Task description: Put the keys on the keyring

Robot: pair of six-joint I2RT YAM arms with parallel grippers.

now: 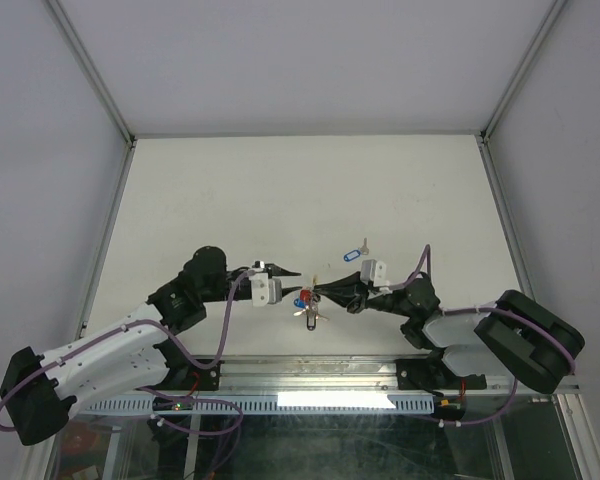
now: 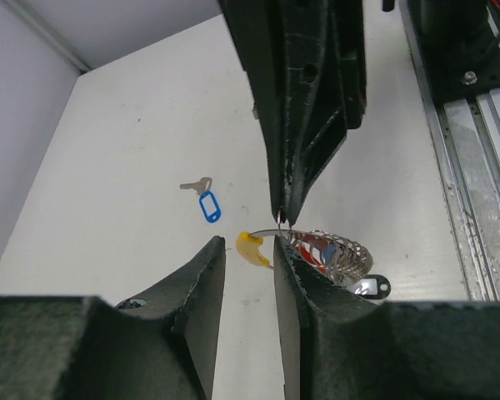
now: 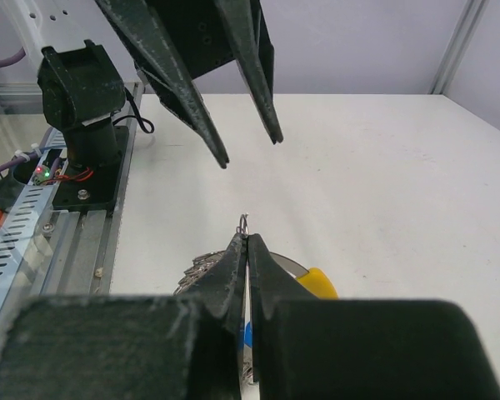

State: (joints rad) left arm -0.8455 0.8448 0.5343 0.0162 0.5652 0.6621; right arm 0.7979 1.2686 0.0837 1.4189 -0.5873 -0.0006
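While the right claw clenches the thin yellow-and-silver beaded keyring (tagged keys bunched beside it), the left claw gapes released; a blue-tagged silvery key lies apart

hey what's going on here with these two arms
The two arms are working on getting keys onto a keyring. The right gripper is shut on the thin wire end of the keyring, which already carries a few tagged keys. The left gripper faces it with its fingers apart, holding nothing. One blue-tagged key lies loose on the table farther back, not yet on the ring.
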